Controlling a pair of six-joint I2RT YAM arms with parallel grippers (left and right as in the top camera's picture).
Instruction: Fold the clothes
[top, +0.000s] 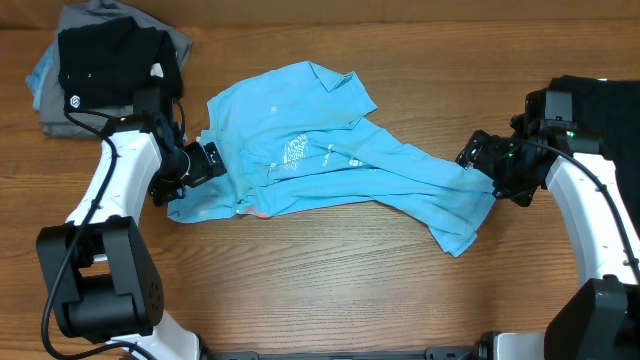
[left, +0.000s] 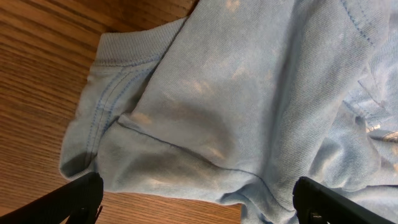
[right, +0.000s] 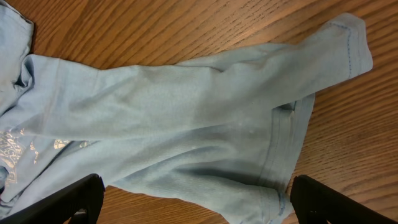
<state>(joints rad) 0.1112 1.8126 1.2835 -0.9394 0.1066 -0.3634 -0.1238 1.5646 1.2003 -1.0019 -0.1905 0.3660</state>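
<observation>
The light blue T-shirt lies crumpled across the middle of the wooden table, white lettering showing near its centre and a small red-orange mark at its lower left edge. My left gripper is open at the shirt's left end, its fingers wide apart over the ribbed collar and cloth. My right gripper is open at the shirt's right end, above a hemmed sleeve. Neither holds anything.
A small black shirt with a white logo lies on grey garments at the back left. A dark cloth sits at the right edge, behind my right arm.
</observation>
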